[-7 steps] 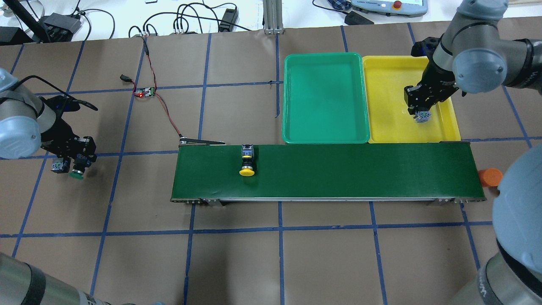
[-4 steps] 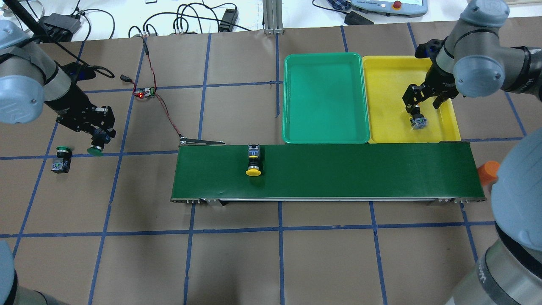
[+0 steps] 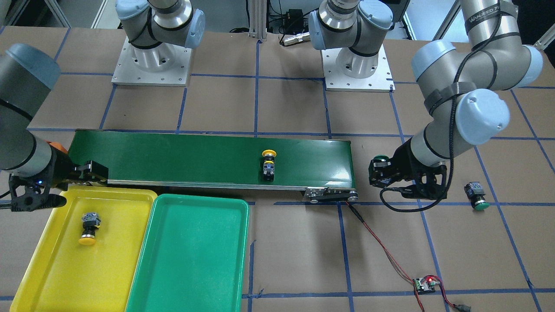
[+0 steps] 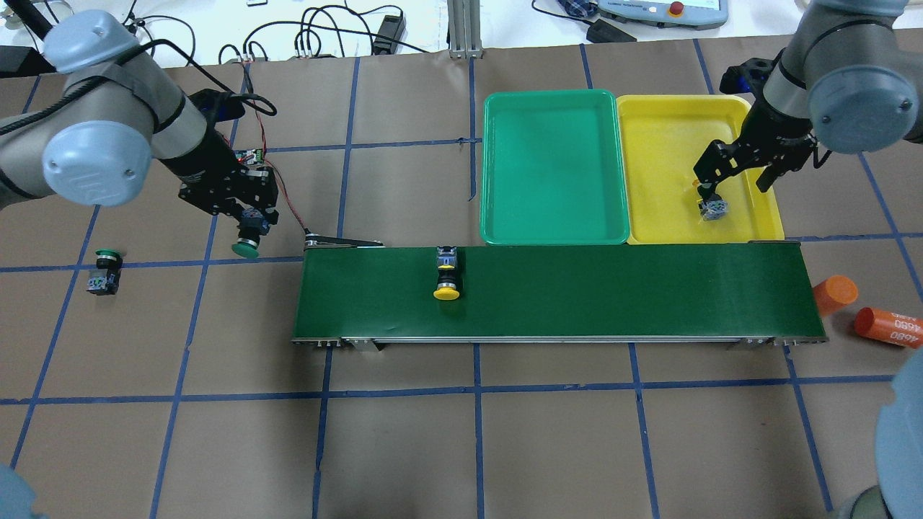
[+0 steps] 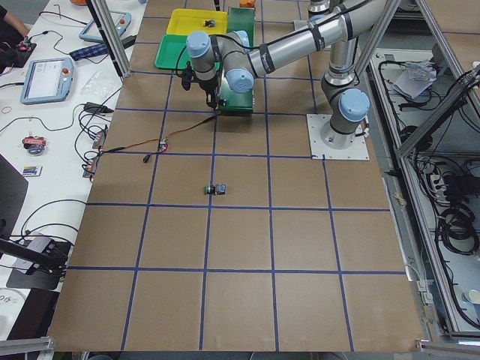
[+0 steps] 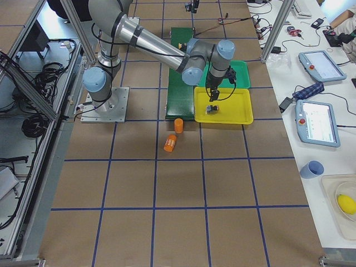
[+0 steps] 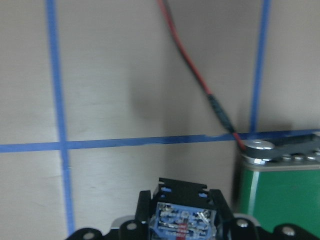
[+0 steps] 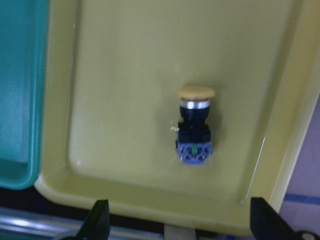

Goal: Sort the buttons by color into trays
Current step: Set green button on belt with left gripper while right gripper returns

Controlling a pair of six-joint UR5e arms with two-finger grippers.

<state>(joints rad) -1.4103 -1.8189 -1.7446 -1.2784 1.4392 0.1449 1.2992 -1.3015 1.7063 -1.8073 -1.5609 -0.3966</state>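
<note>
My left gripper [image 4: 252,225] is shut on a green-capped button [image 4: 245,249], held above the table just left of the conveyor's end; the left wrist view shows its blue contact block [image 7: 182,221] between the fingers. A second green button [image 4: 103,268] lies on the table at far left. A yellow-capped button [image 4: 446,277] lies on the belt. Another yellow button [image 4: 714,209] rests in the yellow tray [image 4: 663,122], seen also as the yellow button [image 8: 194,130] in the right wrist view. My right gripper [image 4: 734,179] hangs open above it. The green tray [image 4: 551,166] holds nothing.
The dark-green conveyor [image 4: 613,295] runs across the middle, in front of both trays. Two orange cylinders [image 4: 835,294] [image 4: 888,326] lie off its right end. A small circuit board [image 3: 427,284] with red and black wires sits behind my left arm.
My left gripper lifted one green button and carried it right toward the conveyor's end. My right gripper opened, left the yellow button in the yellow tray and rose. The belt's button drifted right.
</note>
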